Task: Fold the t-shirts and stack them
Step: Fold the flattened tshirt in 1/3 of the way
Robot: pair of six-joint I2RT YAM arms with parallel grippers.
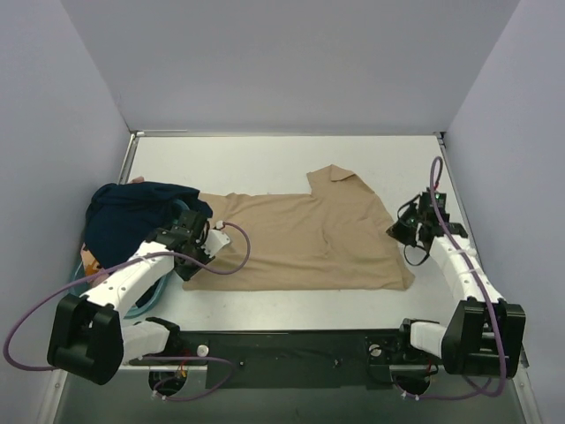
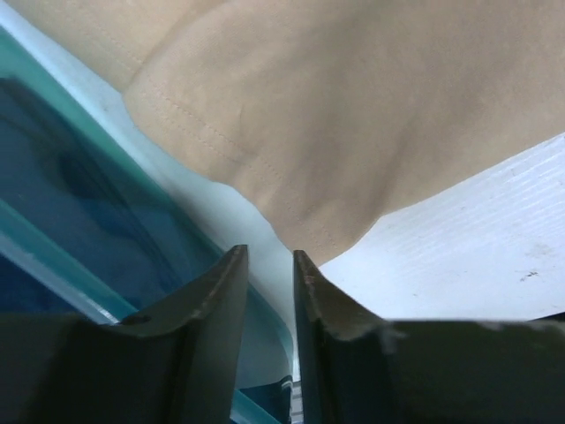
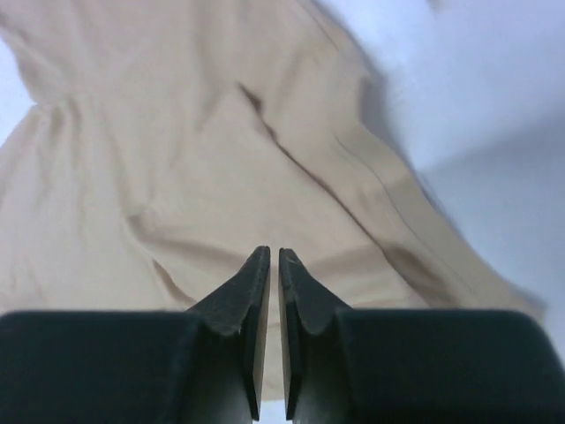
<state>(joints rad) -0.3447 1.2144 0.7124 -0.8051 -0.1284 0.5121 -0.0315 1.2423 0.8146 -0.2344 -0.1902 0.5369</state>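
A tan t-shirt [image 1: 309, 238] lies spread flat on the white table, one sleeve pointing to the far side. My left gripper [image 1: 196, 247] is at its left edge; in the left wrist view [image 2: 267, 258] the jaws stand slightly apart and empty, just short of a corner of the tan cloth [image 2: 353, 115]. My right gripper [image 1: 397, 231] is at the shirt's right edge; in the right wrist view [image 3: 274, 254] the jaws are shut with nothing between them, over the wrinkled tan cloth [image 3: 177, 159]. A dark navy t-shirt [image 1: 128, 216] is heaped on the basket at the left.
A teal round basket [image 1: 132, 309] stands at the table's left edge under the navy shirt, its rim close to my left fingers [image 2: 53, 238]. A bit of orange cloth [image 1: 86, 258] shows in it. Walls enclose the table on three sides.
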